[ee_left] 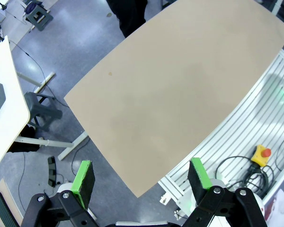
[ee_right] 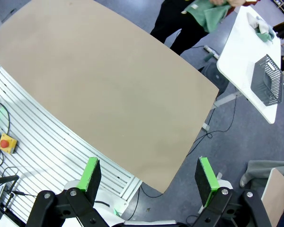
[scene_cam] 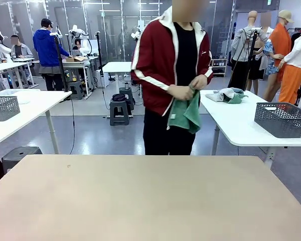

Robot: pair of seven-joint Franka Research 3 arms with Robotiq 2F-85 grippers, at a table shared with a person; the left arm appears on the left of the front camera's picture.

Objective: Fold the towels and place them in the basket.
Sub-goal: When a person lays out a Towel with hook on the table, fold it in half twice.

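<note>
Nearest, the left gripper hangs above the near corner of the beige table, its green-padded fingers spread wide and holding nothing. The right gripper hangs likewise off the table's near edge, with its fingers wide apart and empty. Against the table on the robot's side lies a white slatted base, and on it a yellow box with a red button sits next to a coil of black cables. At the table's far edge stands a person in a red jacket with white stripes. The person's hands are held together at the waist, closed on a green towel that hangs crumpled below them, above the floor and just beyond the table's far edge. Beyond the table's far right corner stands a white table. The dark grey basket with mesh sides sits at its nearer end. Farther along it, well apart from the basket, a second green towel lies rumpled against a grey cloth. Beyond the table's far left corner a second white table carries another grey mesh basket — cut by the picture's edge.
</note>
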